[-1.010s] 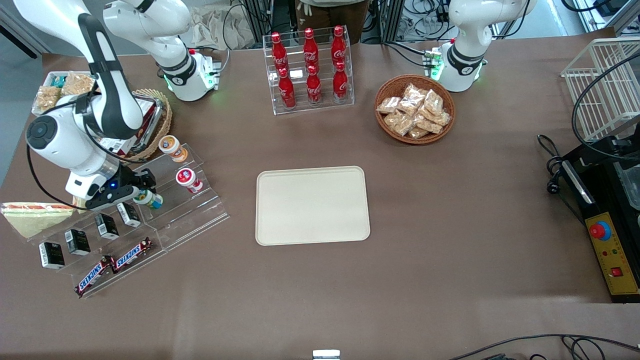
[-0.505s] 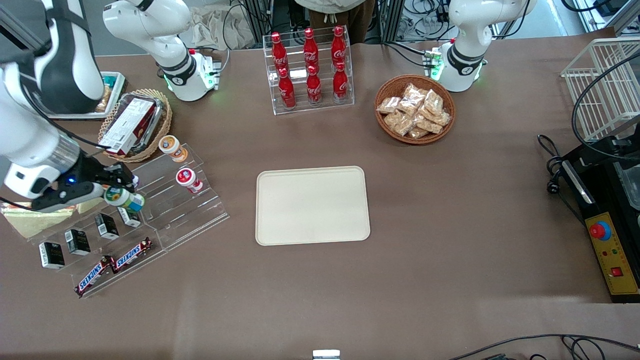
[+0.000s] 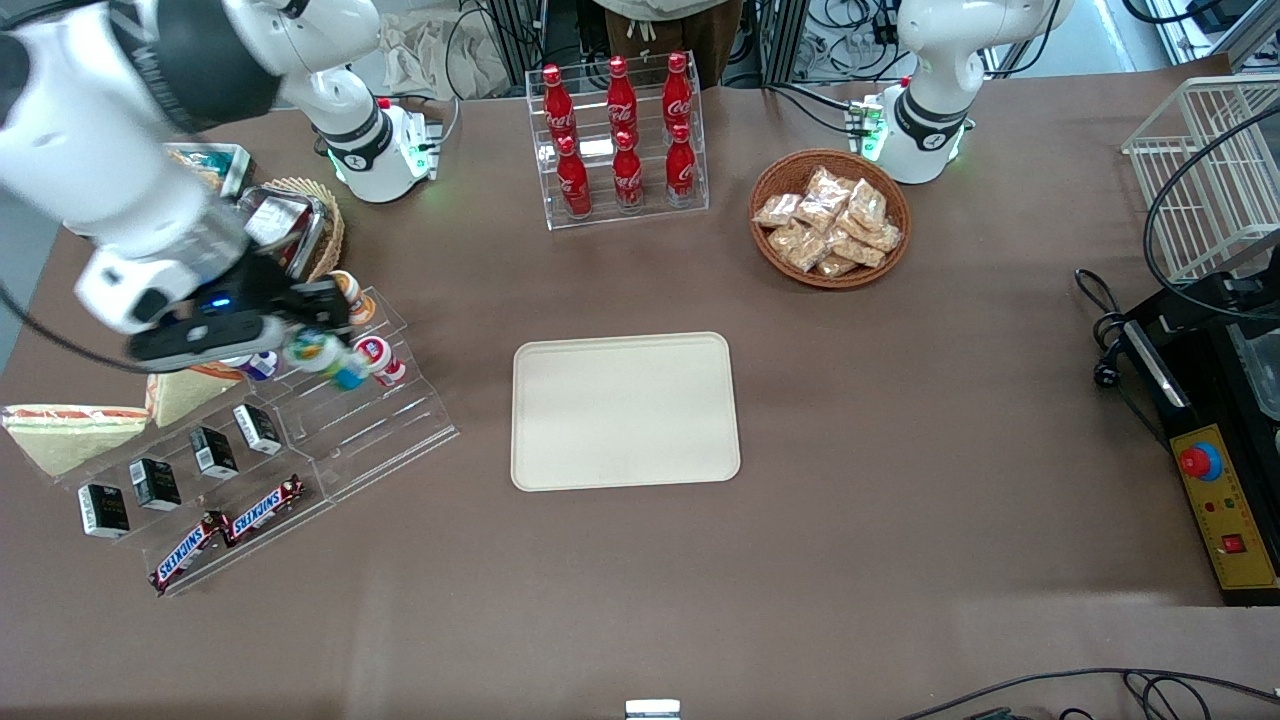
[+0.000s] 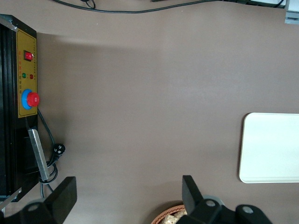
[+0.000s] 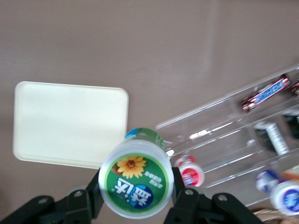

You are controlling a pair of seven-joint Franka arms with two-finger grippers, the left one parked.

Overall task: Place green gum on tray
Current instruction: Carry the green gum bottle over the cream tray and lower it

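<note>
The gripper point(image 3: 318, 345) is clamped on the green gum point(image 3: 325, 358), holding the little bottle in the air above the clear stepped display rack point(image 3: 340, 430) at the working arm's end of the worktop point(image 3: 900, 450). In the right wrist view the gum point(image 5: 136, 179) sits squarely between the two fingers point(image 5: 96, 193), its green lid facing the camera and a sliver of teal body showing past it, so the bottle's long axis runs along the camera's line of sight, not across the fingers. The tray point(image 3: 624, 411) lies flat and bare in the middle of the worktop, well apart from the gripper, toward the parked arm's end and about as near the front camera as the rack's lower steps. The wrist view agrees: the tray point(image 5: 70, 123) sits off to one side of the held gum, with a strip of bare worktop between it and the rack point(image 5: 243, 130). So the coming move looks like mostly a sideways carry across that gap, then a descent onto the tray. A red-lidded bottle point(image 3: 377, 359) stands on the rack just beside the held gum, so the first stretch of the carry should stay high enough to pass over it.
</note>
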